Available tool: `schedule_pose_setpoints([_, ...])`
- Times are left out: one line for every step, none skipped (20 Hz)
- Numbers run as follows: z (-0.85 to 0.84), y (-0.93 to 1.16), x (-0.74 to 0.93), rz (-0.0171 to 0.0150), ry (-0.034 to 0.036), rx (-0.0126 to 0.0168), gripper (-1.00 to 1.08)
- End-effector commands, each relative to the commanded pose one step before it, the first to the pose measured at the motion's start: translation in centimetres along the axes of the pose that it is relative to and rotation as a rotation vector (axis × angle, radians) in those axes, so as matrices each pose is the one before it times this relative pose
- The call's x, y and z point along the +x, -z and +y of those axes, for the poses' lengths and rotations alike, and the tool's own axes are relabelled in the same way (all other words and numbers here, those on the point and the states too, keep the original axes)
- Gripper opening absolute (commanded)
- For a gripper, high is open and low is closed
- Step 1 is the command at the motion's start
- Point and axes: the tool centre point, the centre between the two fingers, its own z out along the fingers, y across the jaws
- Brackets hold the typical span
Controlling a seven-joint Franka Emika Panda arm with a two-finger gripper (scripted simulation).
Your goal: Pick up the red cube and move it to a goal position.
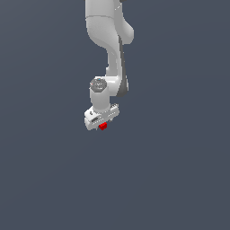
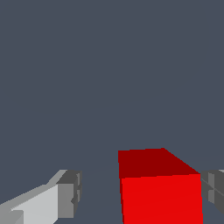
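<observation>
The white arm (image 1: 110, 49) reaches down and its tool (image 1: 101, 120) sits right over the red cube (image 1: 103, 126).

In the exterior view the cube is a tiny red spot poking out just under the tool, on the plain gray floor (image 1: 179, 170). In the wrist view the cube (image 2: 159, 192) looks big and bright, with a darker red top. It sits between the two fingers, but not in the middle — one gray pad (image 2: 214, 190) is right at its side, and the other pad (image 2: 70, 192) is off on the far side with a gap of bare floor between. The tool (image 2: 142, 192) is open — it is not squeezing the cube.
</observation>
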Motion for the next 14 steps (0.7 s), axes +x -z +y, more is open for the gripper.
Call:
schedule_pose_setpoints([0.236,-0.451,-0.300,0.00264,0.02828,-0.00162,1.00])
schedule_pose_setpoints([0.077,-0.135,-0.091,0.00054,0.00769,-0.00038,1.00])
schedule_pose_setpoints([0.069,-0.115,-0.077,0.00043,0.00645,-0.00033,1.00])
schedule_pose_setpoints([0.059,-0.094,-0.060,0.00033,0.00529,-0.00029,1.00])
schedule_pose_setpoints([0.051,-0.073,-0.048,0.00023,0.00401,-0.00023,1.00])
schedule_pose_setpoints([0.036,-0.052,-0.030,0.00016,0.00292,-0.00018,1.00])
schedule_pose_setpoints([0.024,-0.031,-0.019,0.00008,0.00169,-0.00011,1.00])
schedule_pose_setpoints([0.002,-0.009,-0.001,0.00003,0.00069,-0.00005,1.00])
schedule_pose_setpoints([0.000,0.000,0.000,0.00000,0.00000,0.00000,-1.00])
schedule_pose_setpoints([0.000,0.000,0.000,0.00000,0.00000,0.00000,-1.00])
schedule_pose_setpoints([0.000,0.000,0.000,0.00000,0.00000,0.00000,-1.00])
schedule_pose_setpoints([0.000,0.000,0.000,0.00000,0.00000,0.00000,-1.00])
schedule_pose_setpoints([0.000,0.000,0.000,0.00000,0.00000,0.00000,-1.00])
schedule_pose_setpoints([0.000,0.000,0.000,0.00000,0.00000,0.00000,-1.00])
